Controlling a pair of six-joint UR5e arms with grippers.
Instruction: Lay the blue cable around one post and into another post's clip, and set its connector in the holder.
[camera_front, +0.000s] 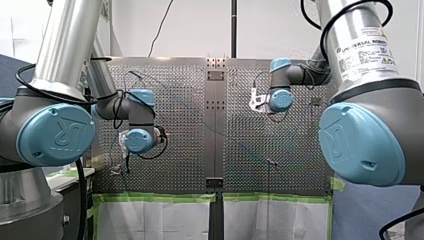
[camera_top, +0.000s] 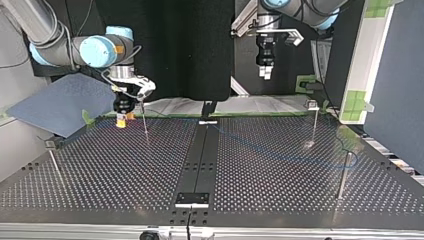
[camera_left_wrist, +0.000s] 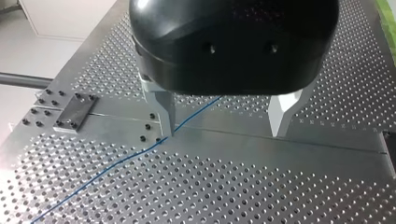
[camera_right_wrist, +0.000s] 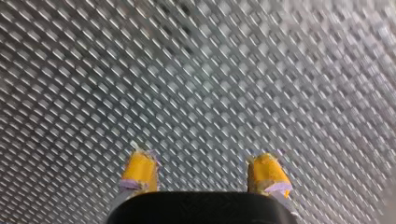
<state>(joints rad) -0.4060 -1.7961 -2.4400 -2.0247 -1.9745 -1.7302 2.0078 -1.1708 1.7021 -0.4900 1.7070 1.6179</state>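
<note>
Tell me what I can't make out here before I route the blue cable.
- Thin blue cable: in the left wrist view one end runs off the edge, and the other vanishes behind my left arm's jaws.
- Connector and holder: too small to pick out in any view.
- Slender metal posts: the top view is too small to show clips.
- Right wrist view: only my right gripper and blurred perforated metal table.

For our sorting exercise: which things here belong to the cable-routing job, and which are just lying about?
Job: blue cable, post with clip, bare post, left gripper, right gripper.
Lying about: blue-grey sheet, green tape.
</note>
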